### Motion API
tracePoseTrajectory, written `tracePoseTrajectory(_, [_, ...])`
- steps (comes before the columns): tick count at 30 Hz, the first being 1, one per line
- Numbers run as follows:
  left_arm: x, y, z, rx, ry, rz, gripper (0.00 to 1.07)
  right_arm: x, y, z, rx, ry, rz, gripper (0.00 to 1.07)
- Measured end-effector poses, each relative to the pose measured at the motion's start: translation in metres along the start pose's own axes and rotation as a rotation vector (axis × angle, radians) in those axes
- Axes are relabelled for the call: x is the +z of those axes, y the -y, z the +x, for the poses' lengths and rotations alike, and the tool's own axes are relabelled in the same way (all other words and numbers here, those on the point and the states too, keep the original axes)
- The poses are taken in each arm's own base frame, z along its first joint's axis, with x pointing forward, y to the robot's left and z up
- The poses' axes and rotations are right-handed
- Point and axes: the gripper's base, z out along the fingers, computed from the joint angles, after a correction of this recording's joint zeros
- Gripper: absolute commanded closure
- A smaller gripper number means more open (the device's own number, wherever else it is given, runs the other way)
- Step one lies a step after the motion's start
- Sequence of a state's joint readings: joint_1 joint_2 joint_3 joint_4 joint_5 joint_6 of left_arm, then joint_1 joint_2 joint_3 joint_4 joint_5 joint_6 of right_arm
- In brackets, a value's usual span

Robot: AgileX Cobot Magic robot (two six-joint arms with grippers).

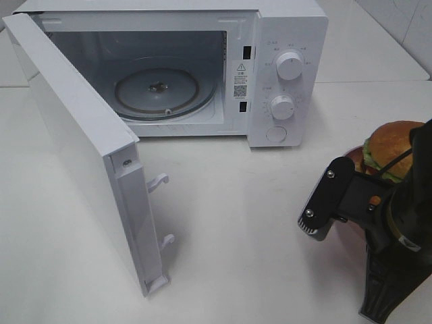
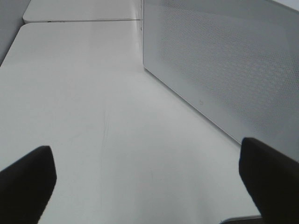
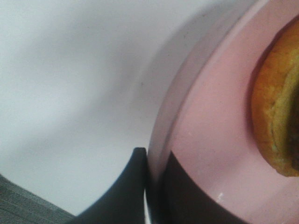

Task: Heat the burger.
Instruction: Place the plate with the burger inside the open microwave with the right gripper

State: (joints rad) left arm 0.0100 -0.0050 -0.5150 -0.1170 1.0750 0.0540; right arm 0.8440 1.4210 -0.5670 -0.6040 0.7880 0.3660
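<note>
Burger location: the small round burger, with a golden-brown domed bun and a green lettuce edge, sits on a flat pink-brown round plate. The plate is at the right edge of the white table, in front of and to the right of the white countertop microwave oven.

Right gripper: fingers pressed together on the plate rim, one on each face. They are clear of the burger.

Left gripper: fingers spread wide over bare table, just beside the perforated panel of the microwave door.

Microwave: door swung open to the left. The round glass turntable is visible in the cavity.
</note>
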Motion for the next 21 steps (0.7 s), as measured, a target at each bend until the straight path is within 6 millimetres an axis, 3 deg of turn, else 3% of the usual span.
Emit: tracePoseTrajectory(21, [0.0,0.0,0.0,0.0,0.0,0.0,0.07,-0.037,0.0,0.01,-0.475,0.173,0.046,1.07])
